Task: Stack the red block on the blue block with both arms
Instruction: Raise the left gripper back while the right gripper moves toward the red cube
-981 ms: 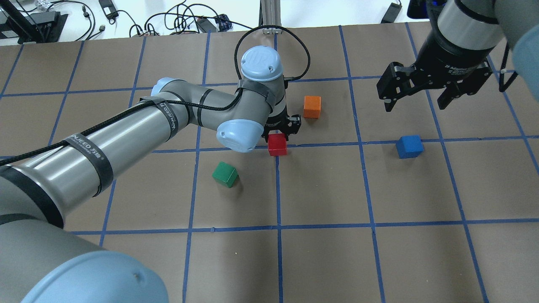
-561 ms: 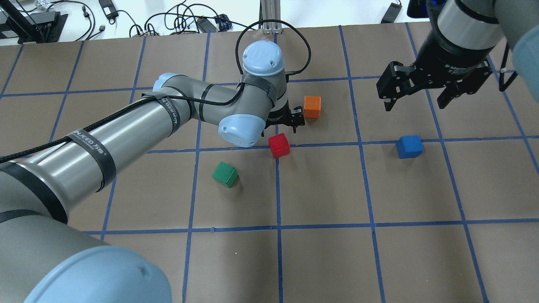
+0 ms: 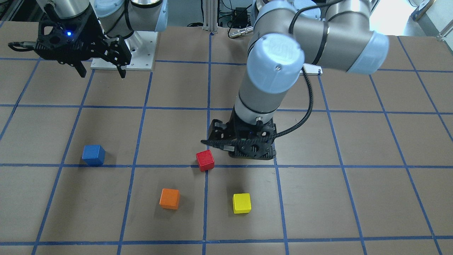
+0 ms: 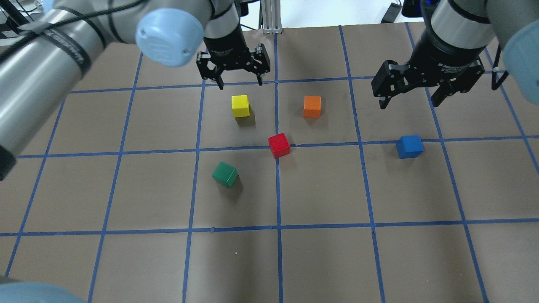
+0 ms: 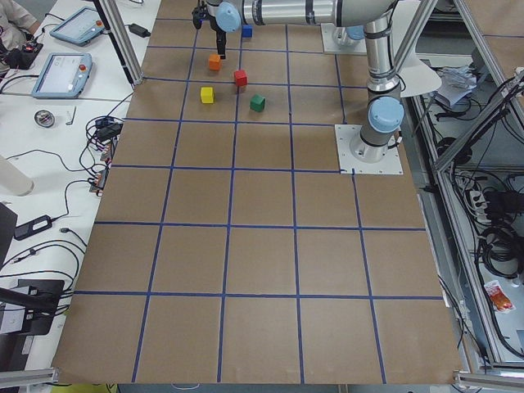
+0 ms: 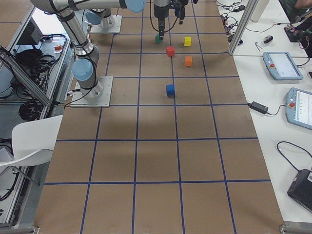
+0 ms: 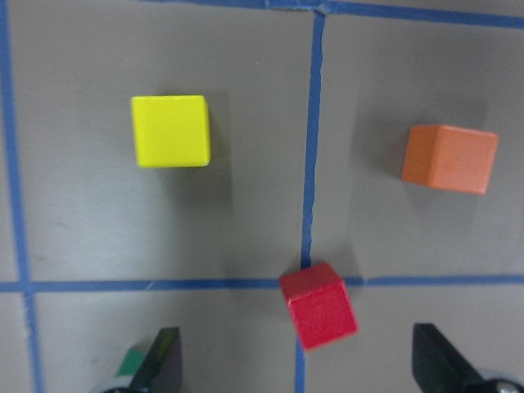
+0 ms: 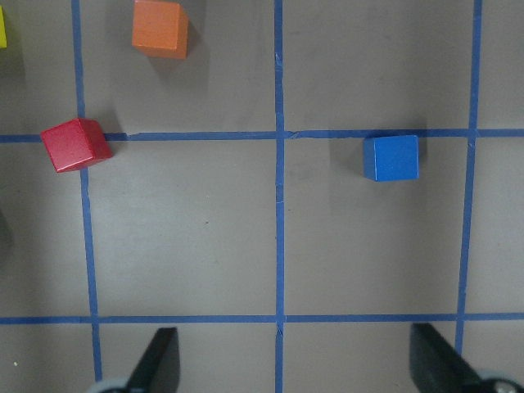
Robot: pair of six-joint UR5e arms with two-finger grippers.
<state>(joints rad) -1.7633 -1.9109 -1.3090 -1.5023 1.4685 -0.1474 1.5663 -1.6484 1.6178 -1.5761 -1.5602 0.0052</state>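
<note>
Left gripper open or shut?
Open. Left gripper jaws stand wide apart in overhead and wrist views; the red block lies ungripped.

Only a corner of the green block [image 7: 133, 362] peeks out behind one finger [image 7: 161, 364] of the left gripper [image 7: 295, 330]. The picture's bottom edge cuts both fingers off. The red block [image 7: 318, 304] between them looks a bit blurry. Far to the side of the right gripper [image 8: 291, 329], the yellow block [image 8: 2, 29] is just a sliver at the edge. In the front view the left arm [image 3: 272, 63] hides the green block.
</note>
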